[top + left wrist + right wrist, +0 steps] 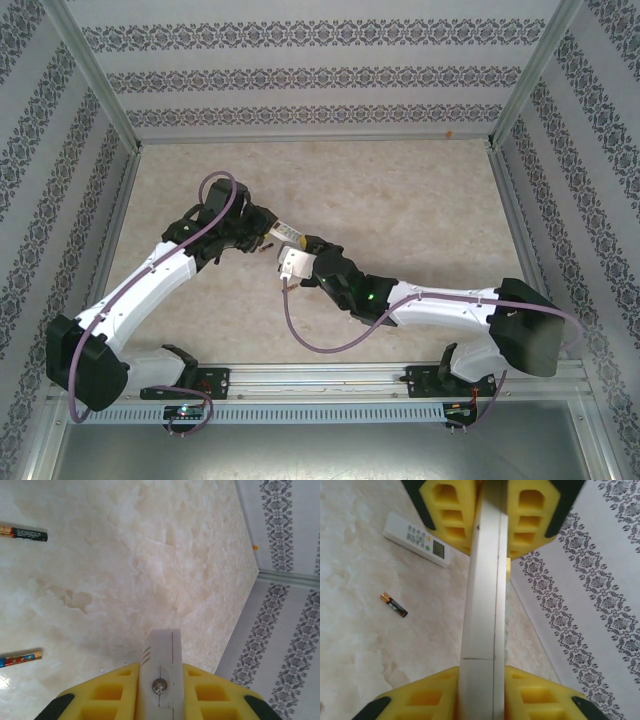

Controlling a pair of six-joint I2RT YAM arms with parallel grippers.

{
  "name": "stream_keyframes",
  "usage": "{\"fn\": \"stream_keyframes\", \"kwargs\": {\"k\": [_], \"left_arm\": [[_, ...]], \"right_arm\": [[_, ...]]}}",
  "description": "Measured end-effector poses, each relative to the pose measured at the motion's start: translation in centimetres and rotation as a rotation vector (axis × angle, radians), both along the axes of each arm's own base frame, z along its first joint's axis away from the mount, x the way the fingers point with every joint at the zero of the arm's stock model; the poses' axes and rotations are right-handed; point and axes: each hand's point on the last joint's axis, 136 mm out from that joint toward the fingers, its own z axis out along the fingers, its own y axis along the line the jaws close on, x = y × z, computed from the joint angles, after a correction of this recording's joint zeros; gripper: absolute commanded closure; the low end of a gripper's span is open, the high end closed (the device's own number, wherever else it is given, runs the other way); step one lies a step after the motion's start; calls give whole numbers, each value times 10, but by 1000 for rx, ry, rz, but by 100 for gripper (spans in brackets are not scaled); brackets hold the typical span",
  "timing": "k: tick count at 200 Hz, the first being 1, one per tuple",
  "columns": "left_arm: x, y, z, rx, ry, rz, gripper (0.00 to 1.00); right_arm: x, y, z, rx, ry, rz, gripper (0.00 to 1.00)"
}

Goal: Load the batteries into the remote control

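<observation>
A long white remote point(482, 605) is held edge-on above the table, clamped at both ends. My right gripper point(482, 672) is shut on its near end, and my left gripper point(487, 547) is shut on the far end. In the left wrist view the remote's end point(162, 650), with a small screw, sticks out past the yellow fingers point(115, 685) of my left gripper point(161, 667). A dark battery with a gold end point(24, 532) and an orange-and-blue battery point(20, 657) lie on the table. The dark and gold battery point(394, 604) lies below the held remote. Both grippers meet mid-table, left gripper point(262, 232) and right gripper point(298, 262).
A second white remote point(417, 539) with buttons and a small display lies flat on the marble-patterned table point(400, 210). Patterned walls point(300, 70) with metal posts enclose the table on three sides. The right wall point(590, 610) stands well away from the held remote.
</observation>
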Motion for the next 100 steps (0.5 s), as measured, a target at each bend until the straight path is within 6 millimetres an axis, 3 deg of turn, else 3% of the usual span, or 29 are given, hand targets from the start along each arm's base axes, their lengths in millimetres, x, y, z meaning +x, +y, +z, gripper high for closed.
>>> {"fn": "stream_keyframes", "kwargs": {"k": [27,64,100], "left_arm": [[-2,-1,3,-13,-1,-3,81],[-2,-2,4,-34,5,-8,82],[0,14,19,-48,-36,35,82]], "right_arm": [[-2,-2,2,42,5,20,80],[-1,-10,4,81,10,44,71],[17,-61,-22,19,51,-91,74]]}}
